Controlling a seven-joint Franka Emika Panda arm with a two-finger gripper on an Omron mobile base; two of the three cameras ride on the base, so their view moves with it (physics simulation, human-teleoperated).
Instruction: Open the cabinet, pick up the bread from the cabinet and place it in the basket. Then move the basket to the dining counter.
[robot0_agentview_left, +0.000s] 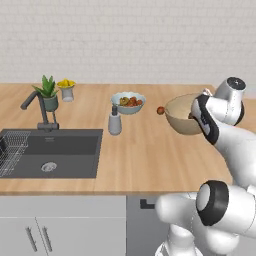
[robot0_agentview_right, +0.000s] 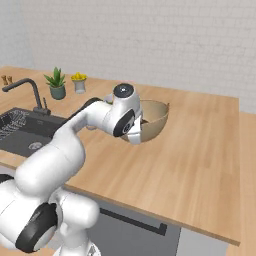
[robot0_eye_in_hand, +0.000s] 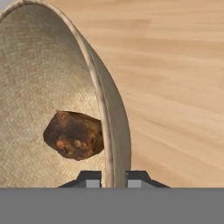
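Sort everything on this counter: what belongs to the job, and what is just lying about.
Job:
- basket, its rim pinched by the end effector
- bread inside it
- dining counter

Lying about:
- fruit bowl
- soap dispenser
- potted plant
- faucet
- sink

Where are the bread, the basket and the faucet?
bread (robot0_eye_in_hand: 74, 134), hand view, middle of the lump.
basket (robot0_agentview_left: 181, 122), left base view, outer wall.
faucet (robot0_agentview_left: 41, 109), left base view, upright stem.

White brick wall (robot0_agentview_left: 130, 40) running behind a wide light-wood surface (robot0_agentview_left: 145, 155). Dark sink (robot0_agentview_left: 52, 152) sunk into the wood, with a black faucet (robot0_agentview_left: 39, 107) at its back edge and a wire rack (robot0_agentview_left: 11, 150) at its left end. Grey cupboard doors (robot0_agentview_left: 60, 230) with slim handles below the sink. Even, soft light.
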